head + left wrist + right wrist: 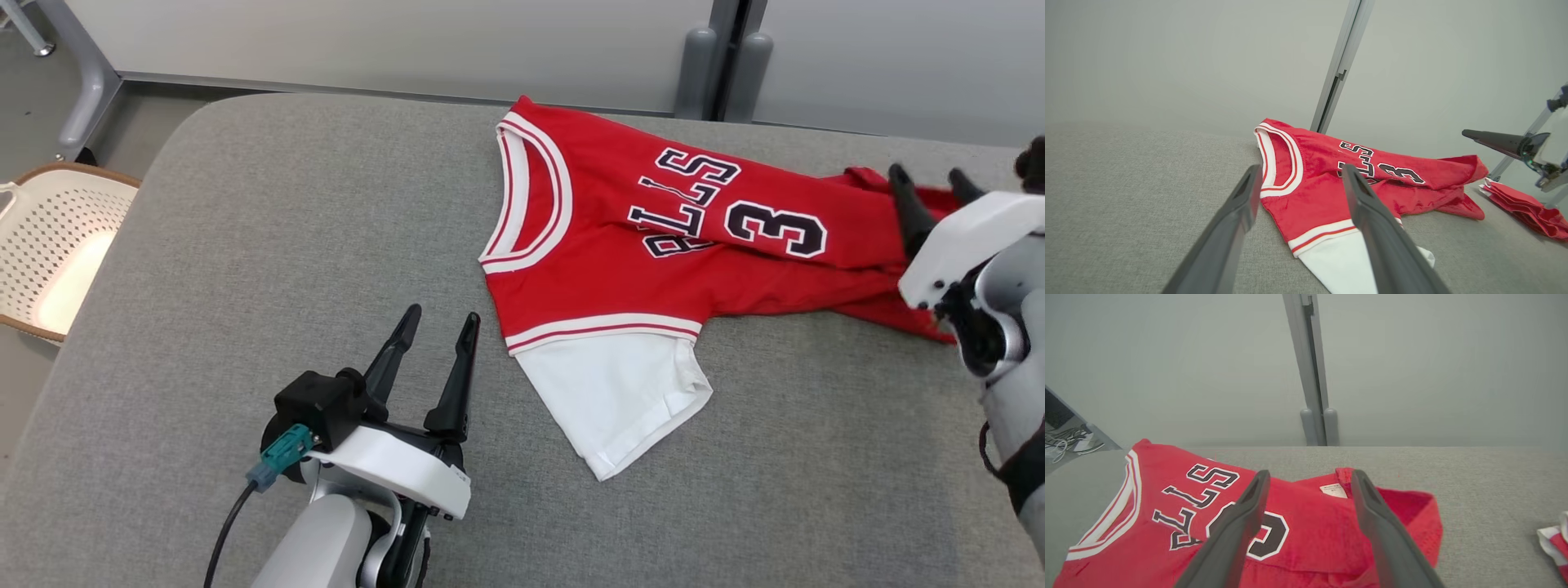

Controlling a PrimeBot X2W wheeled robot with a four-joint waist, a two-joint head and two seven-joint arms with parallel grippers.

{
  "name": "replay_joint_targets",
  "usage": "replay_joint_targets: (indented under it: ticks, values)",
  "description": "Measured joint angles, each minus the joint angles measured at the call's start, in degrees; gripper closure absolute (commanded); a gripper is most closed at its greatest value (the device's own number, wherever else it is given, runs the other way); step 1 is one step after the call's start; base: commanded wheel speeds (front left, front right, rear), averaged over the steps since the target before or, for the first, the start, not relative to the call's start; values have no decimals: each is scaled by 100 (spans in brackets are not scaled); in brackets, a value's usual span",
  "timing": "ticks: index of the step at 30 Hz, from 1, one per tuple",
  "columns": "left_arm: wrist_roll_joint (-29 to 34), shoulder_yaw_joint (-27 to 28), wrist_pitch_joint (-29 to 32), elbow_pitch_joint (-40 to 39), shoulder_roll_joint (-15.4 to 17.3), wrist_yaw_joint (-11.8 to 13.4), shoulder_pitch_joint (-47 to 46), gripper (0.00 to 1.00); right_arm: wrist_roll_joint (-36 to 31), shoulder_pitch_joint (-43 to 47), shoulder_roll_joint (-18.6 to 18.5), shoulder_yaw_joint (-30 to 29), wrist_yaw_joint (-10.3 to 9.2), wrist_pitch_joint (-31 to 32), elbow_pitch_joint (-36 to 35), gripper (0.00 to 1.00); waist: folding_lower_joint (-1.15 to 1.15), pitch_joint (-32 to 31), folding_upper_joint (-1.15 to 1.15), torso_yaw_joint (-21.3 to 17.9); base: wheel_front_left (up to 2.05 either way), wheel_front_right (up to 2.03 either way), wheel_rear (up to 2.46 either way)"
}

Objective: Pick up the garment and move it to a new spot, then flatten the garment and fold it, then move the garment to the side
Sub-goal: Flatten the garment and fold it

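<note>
The garment is a red basketball jersey with white trim, black lettering and a white sleeve, lying crumpled on the grey padded table. My left gripper stands open above bare table, just left of the white sleeve. My right gripper is open over the jersey's bunched right end. Through the left wrist view the jersey lies just beyond the open gripper. In the right wrist view the jersey lies under the open gripper, with nothing held.
A white perforated basket stands on the floor past the table's left edge. Another folded red cloth lies at the table's right end, also seen as a corner. Grey wall panels and a post run behind.
</note>
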Motion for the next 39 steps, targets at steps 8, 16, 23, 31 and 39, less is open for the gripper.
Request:
replay_joint_targets:
  ticks: [8, 16, 23, 31, 39]
  values:
    - [1, 31, 0, 5, -1, 0, 52, 0, 1136, 846, -784, 882, -1, 123, -1541, 0, 0, -86, 0, 82, 0, 0, 0]
    - [3, 36, 0, -18, -1, 40, 158, 0, 1082, 1803, -623, 623, -1, -1054, -2328, 0, 0, -201, 0, 5, 0, 0, 0]
    - [-51, 19, 0, -22, -3, 37, 240, 0, 694, 2963, -22, 125, -1, -1835, -2782, 0, 0, -219, 0, -167, 0, 0, 0]
    - [-76, -108, 0, 187, -4, -18, 293, 0, 171, 3234, 375, -214, -1, -1968, -2997, 0, 0, -183, 0, -429, 0, 0, 0]
    - [-363, -493, 230, 1496, -3, 436, -163, 0, -62, 3166, 536, -299, -1, -1968, -3148, 0, 0, -111, 0, -730, 0, 0, 0]
